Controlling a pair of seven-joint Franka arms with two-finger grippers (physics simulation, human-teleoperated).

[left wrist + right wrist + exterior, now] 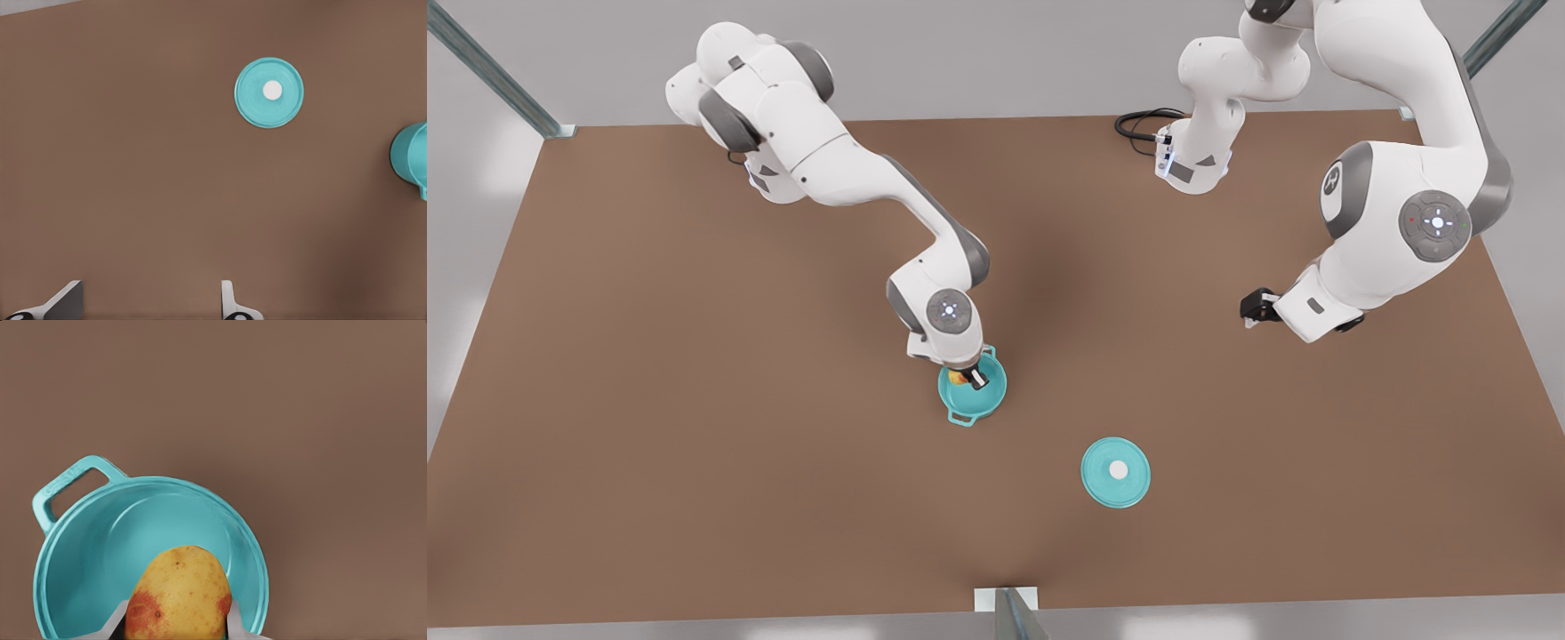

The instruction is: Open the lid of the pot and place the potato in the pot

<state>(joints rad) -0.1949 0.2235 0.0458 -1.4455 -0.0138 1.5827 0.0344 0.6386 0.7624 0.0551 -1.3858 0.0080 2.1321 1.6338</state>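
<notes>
Potato held over the open pot, lid already set aside

Jaws of the right gripper (971, 377) are closed on the potato (179, 593), which hangs just above the pot (100, 540) near one side of its rim rather than over the middle; the pot's teal inside lies bare beneath it. To do this step well, I judge the potato should be brought a little more toward the pot's centre and lowered inside before the jaws part, so it neither clips the wall nor bounces out. The pot lid (1116, 472) lies flat on the counter (694, 400), knob up, well apart from the pot toward the front view's right. The left gripper (150, 303) waits above bare counter with its jaws spread, holding nothing
</notes>
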